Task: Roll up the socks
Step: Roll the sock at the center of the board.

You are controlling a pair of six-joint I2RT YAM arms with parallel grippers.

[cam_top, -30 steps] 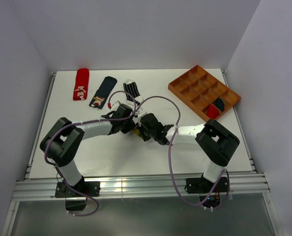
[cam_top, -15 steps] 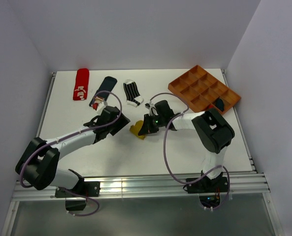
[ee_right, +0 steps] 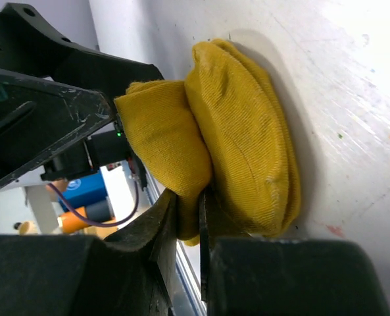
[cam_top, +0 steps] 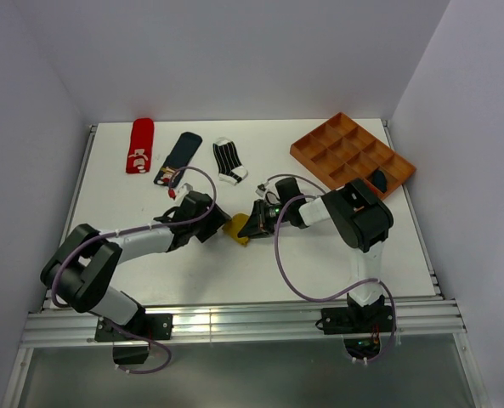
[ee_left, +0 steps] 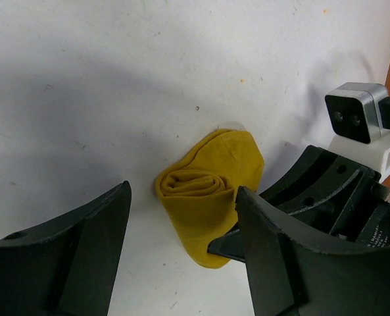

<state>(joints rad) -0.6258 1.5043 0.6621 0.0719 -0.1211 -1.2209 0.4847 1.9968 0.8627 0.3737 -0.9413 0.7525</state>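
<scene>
One mustard sock between right fingers

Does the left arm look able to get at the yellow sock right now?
Probably yes: the left end effector stands open just in front of the mustard sock, with nothing between them. The right end effector pinches one edge, off to the side.

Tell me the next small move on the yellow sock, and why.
Probably close the left gripper on the roll. Its jaws stand open either side of the mustard sock, which is rolled only partway, while the right gripper pinches its loose edge. Pinning the roll should let the right one finish wrapping.
</scene>
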